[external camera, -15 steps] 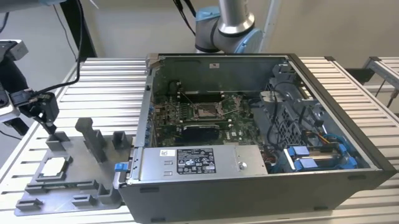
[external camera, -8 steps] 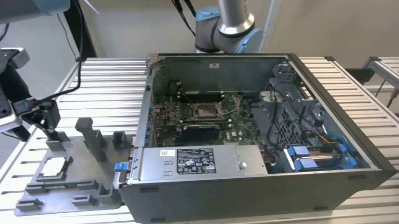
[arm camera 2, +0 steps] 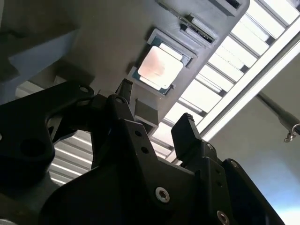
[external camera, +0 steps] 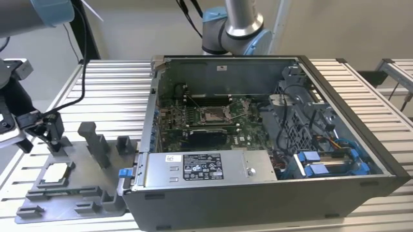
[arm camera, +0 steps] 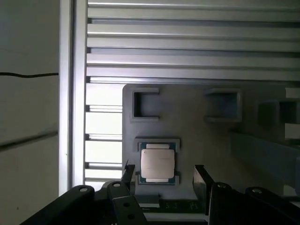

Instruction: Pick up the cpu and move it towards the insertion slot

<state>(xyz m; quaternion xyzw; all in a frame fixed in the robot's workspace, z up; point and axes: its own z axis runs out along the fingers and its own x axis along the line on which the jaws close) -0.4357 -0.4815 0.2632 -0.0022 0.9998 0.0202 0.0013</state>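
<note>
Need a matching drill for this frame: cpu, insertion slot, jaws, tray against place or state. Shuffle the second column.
Column A
1. cpu
2. insertion slot
3. jaws
4. tray

Column B
a. inside the open computer case
b. open, over the tray, holding nothing
c. lying flat in a tray recess
d. on the slatted table, to the exterior view's left of the case

Pairs: 1-c, 2-a, 3-b, 4-d
</note>
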